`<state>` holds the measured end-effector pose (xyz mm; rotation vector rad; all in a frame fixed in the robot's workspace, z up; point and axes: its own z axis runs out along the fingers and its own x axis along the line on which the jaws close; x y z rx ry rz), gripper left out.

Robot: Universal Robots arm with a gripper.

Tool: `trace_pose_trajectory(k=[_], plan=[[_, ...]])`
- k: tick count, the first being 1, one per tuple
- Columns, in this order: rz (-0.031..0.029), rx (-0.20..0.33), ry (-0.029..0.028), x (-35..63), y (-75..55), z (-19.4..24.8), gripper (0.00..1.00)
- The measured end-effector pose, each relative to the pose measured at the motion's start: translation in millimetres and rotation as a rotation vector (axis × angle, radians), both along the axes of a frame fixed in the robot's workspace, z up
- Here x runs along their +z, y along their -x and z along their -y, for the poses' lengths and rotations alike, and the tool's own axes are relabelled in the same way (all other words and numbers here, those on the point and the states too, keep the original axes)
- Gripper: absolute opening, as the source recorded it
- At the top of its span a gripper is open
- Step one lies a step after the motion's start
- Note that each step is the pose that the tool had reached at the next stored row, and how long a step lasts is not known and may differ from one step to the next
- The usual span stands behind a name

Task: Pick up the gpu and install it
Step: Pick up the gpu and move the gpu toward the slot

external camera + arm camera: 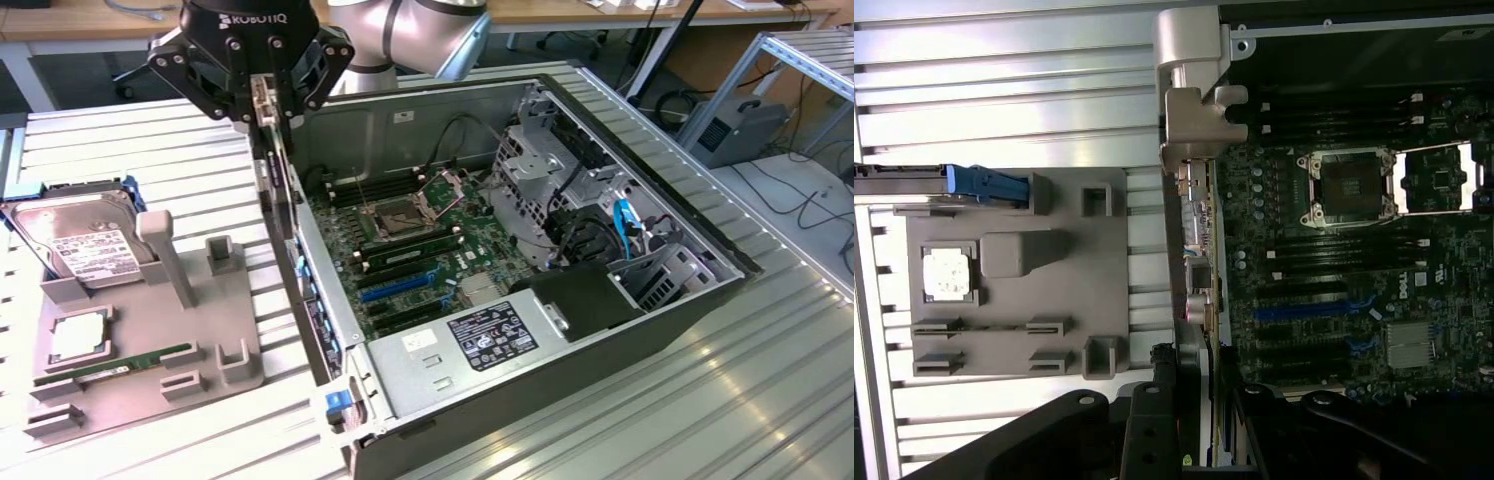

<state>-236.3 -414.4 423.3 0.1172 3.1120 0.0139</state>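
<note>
Exterior view: jaws (264, 118) are clamped on the gpu (267, 140). The card is edge-on and hangs straight down from them. It's in the air over the side wall of the open PC case (374, 130). Can't tell if its lower edge touches that wall.
- Motherboard (414, 250) lies below the jaws, toward the exterior view's right. CPU socket (396, 212) has its lid flipped up, and the blue slots (394, 290) are further from the jaws.
- Grey fixture tray (147, 370) sits below the jaws on the exterior view's left, on the ribbed tabletop (747, 400).
- Hard drive (80, 245), CPU chip (80, 335) and green memory stick (114, 368) rest on the tray, well apart from the jaws.

Wrist view: jaws (1199, 405) are closed on the thin card. The gpu (1194, 120) runs away from them, with its pale bracket at the far end.
- On one side of the held card is the motherboard (1334, 280) with the CPU socket (1351, 185).
- On the other side is the fixture tray (1014, 290) with the CPU chip (947, 273), resting on the tabletop (1004, 100).
- The card lines up along the boundary between the two.
</note>
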Motion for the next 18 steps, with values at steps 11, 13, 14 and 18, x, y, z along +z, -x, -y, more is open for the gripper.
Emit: trace_pose_trajectory(k=[11,13,14,18], plan=[[0.0000,0.000,0.0000,-0.2,-5.6,0.0,0.27],[0.0000,0.000,0.0000,-0.2,-6.6,0.0,0.27],[0.0001,0.000,-0.0001,-0.3,-7.1,0.0,0.27],[0.0001,0.000,-0.0001,-0.5,-8.9,0.0,0.27]])
